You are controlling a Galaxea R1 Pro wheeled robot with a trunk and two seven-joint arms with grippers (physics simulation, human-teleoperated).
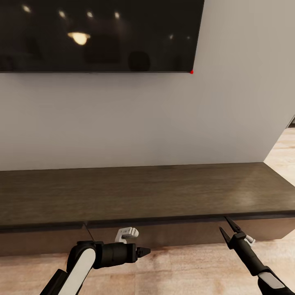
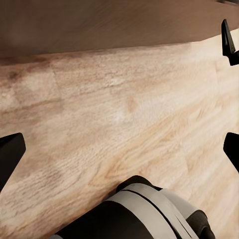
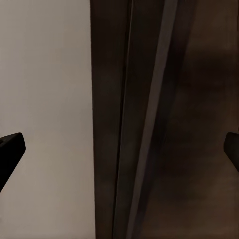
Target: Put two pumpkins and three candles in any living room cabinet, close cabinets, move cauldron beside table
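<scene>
**Both pincers empty in front of the closed cabinet**

You had the robot facing the long dark wood cabinet (image 1: 135, 192), which stood against the pale wall (image 1: 164, 119) under the black TV (image 1: 98, 35). Its flat top was bare, and the drawer fronts along its lower edge looked flush and closed, with narrow seams between them.

Your left pincer (image 1: 144, 251) hung low, just in front of the drawer fronts, pointing sideways toward the right arm. From the head view its tips looked close together, but the left wrist view showed the fingers (image 2: 10, 154) spread wide over the light wood plank floor (image 2: 124, 114), holding nothing.

Your right pincer (image 1: 228, 229) pointed up at the cabinet's lower edge near a drawer seam, its two dark fingers (image 1: 233, 225) parted in a narrow V, nothing between them. In the right wrist view the fingertips (image 3: 10, 149) sat at either edge, with the cabinet's dark front edge and the pale wall beyond.
</scene>
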